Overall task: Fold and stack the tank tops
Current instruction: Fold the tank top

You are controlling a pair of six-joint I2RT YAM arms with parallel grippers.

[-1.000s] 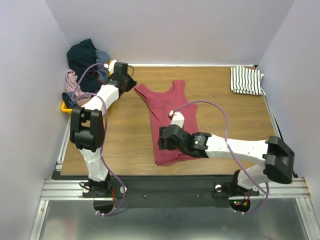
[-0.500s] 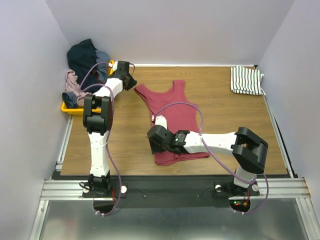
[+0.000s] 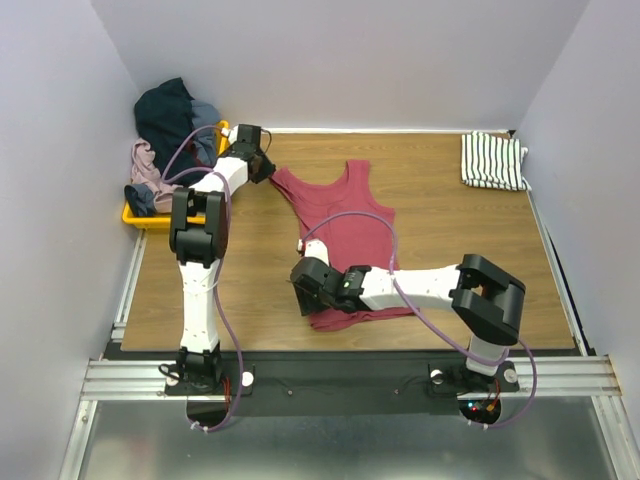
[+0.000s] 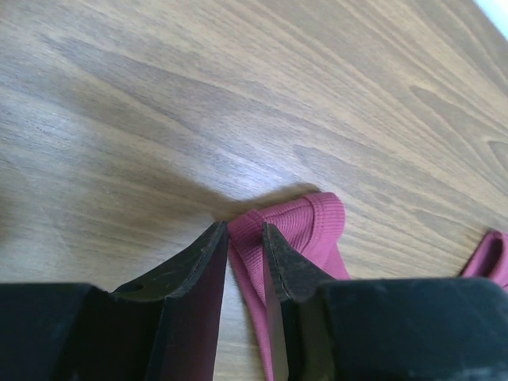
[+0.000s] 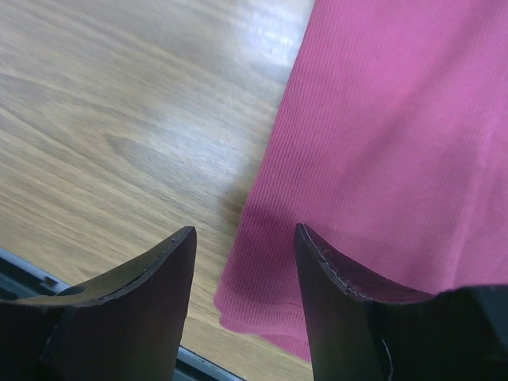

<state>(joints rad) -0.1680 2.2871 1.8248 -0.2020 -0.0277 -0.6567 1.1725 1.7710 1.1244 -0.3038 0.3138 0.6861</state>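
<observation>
Dark red ribbed-knit tank top (image 3: pixel 340 240) lay flat, straps pointing away from the arm bases, apparently spread out for folding. Left gripper (image 4: pixel 242 228) sat at its far-left strap end, jaws narrowly apart around the bunched, soft loop; couldn't tell if it was pinched. Right gripper (image 5: pixel 245 228) hovered over its near-left hem corner, jaws open and holding nothing, probably set for a lengthwise fold. White thin-striped tank top (image 3: pixel 492 160) lay folded well off to its far right.
</observation>
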